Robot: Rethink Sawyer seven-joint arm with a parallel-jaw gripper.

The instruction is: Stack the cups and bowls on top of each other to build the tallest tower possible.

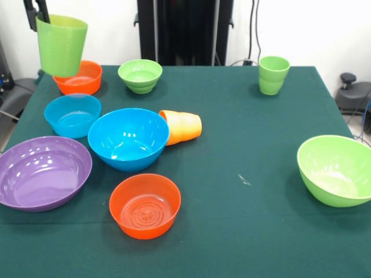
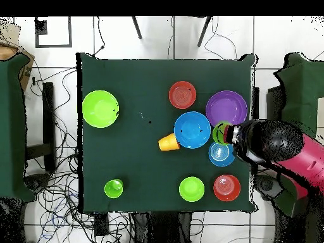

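The tool point(image 1: 38, 13) shows only as dark fingers at the top left of the front view, pinched on the rim of a large green cup point(image 1: 61, 45) that hangs clear of the table point(image 1: 255, 139). I take it as gripped, though the gripper above the fingertips is cut off by the edge.

Below and just behind the cup sits a small orange bowl point(image 1: 80, 77); nearer lies a light blue bowl point(image 1: 72, 114), then a bigger blue bowl point(image 1: 128, 138) and a wide purple bowl point(image 1: 42, 171) at the near left. An orange cup point(image 1: 182, 127) lies on its side against the blue bowl. An orange bowl point(image 1: 145, 205) is nearest. A small lime bowl point(image 1: 139, 75) stands far centre, a green tumbler point(image 1: 273, 75) far right, and a large lime bowl point(image 1: 336, 169) at the right edge. No tower is built yet.

Risks, as I judge them: a grip on the rim alone could let the cup tilt or slip, and lowering it off-centre would knock a bowl's edge.

No brand, label or writing can be read.
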